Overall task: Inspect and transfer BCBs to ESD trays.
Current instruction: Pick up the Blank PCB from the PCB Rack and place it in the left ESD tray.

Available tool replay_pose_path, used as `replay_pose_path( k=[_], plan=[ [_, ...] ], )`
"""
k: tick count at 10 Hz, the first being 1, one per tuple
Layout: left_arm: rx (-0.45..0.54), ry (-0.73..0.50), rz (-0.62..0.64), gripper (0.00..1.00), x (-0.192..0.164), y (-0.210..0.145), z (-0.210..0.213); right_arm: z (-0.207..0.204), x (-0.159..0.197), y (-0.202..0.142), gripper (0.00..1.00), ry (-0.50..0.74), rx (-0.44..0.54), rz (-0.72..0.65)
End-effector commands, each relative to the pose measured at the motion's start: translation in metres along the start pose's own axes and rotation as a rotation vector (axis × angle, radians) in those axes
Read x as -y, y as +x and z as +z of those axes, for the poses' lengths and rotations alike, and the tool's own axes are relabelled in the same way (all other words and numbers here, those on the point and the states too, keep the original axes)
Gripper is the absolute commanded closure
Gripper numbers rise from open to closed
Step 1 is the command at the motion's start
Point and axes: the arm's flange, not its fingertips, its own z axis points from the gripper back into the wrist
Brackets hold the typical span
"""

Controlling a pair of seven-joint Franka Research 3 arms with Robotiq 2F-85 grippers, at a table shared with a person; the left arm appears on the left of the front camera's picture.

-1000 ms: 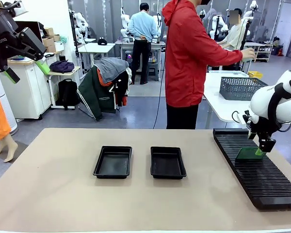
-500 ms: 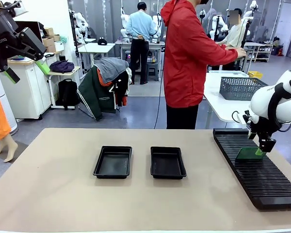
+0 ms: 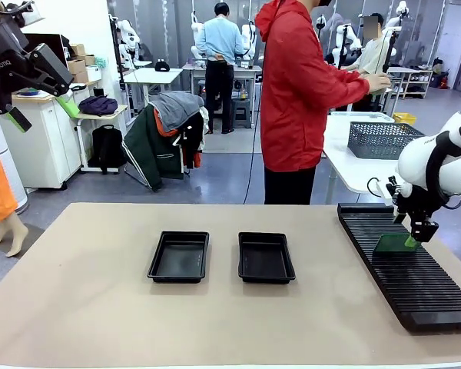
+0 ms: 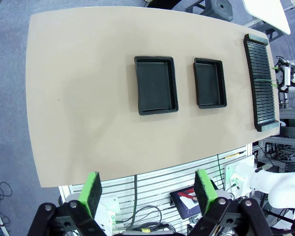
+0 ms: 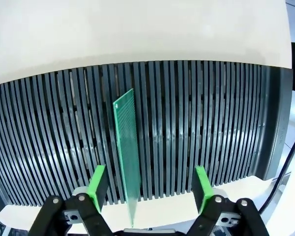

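You are hanging the right gripper (image 5: 149,172) over the black slotted rack (image 3: 415,284) at the table's right side, with its jaws spread and one BCB (image 5: 126,142) standing on edge in a slot between the green pads (image 5: 97,184); the board is sitting nearer one pad than the other, and neither pad is touching it. You are dealing with a thin, light, stiff board, probably slick on its faces and easy to flex or scratch, so you are best pinching it flat across both faces near the top edge and drawing it straight up out of the slot. Both ESD trays (image 3: 179,256) (image 3: 266,257) are lying empty side by side mid-table, well apart from the rack. Your left gripper (image 4: 147,191) is hanging high above the table with its jaws wide, holding nothing
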Motion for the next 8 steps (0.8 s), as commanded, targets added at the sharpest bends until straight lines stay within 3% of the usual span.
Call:
replay_pose_path(
  k=[1, 8],
  plan=[
    [0.000, 0.000, 0.002, 0.00, -0.0007, -0.0007, -0.0008, -0.0031, -0.0070, -0.0068, 0.19, -0.019, 0.037, 0.011],
    [0.000, 0.000, 0.002, 0.00, -0.0007, -0.0007, -0.0008, -0.0042, -0.0048, -0.0048, 0.46, 0.008, 0.033, 0.029]
  ],
)
